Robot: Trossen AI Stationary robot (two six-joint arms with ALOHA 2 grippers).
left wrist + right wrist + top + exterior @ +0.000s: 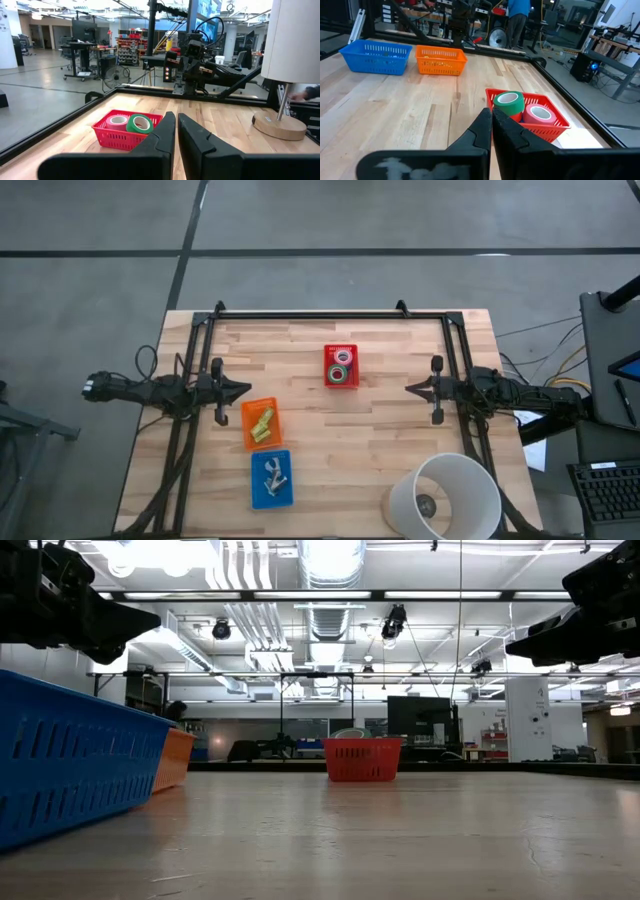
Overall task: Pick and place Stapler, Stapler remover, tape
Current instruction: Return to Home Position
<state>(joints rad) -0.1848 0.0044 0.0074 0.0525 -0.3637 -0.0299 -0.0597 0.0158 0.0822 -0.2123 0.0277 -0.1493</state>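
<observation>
Nearest us, a slotted blue plastic bin (pixel 70 755), one of three; two tape rings (pixel 510 100); left hand (pixel 247 389), right hand (pixel 409 388) closed, empty

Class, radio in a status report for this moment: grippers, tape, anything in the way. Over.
Left gripper shut, empty, table's left. Right gripper shut, empty, table's right. Tape in red bin, centre. Lamp on right side, clear of red bin.

Wide bare tabletop (pixel 400 430) lies open; only the red basket (pixel 341 347), orange bin (pixel 245 425), blue bin (pixel 254 480) and white lamp (pixel 470 480) block passage.
</observation>
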